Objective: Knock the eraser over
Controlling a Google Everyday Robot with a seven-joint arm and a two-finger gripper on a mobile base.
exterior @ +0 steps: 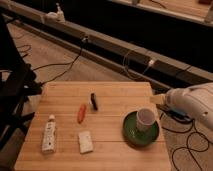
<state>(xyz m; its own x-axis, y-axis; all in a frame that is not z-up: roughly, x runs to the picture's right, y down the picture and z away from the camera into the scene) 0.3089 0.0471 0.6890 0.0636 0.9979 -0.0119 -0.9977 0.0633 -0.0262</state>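
Note:
The eraser point(93, 101) is a small dark block standing on the wooden table point(65, 150), near the middle toward the back. An orange carrot-shaped item point(81, 113) lies just left and in front of it. My arm point(192, 103) is a white shape at the right edge, beyond the table's right side, well apart from the eraser. The gripper itself sits at the arm's left tip point(159, 99), by the table's back right corner.
A white cup point(145, 119) sits on a green plate point(131, 135) at the table's right. A white tube point(48, 134) and a flat white pad point(85, 142) lie at the front left. Cables run across the floor behind and right. A dark chair stands left.

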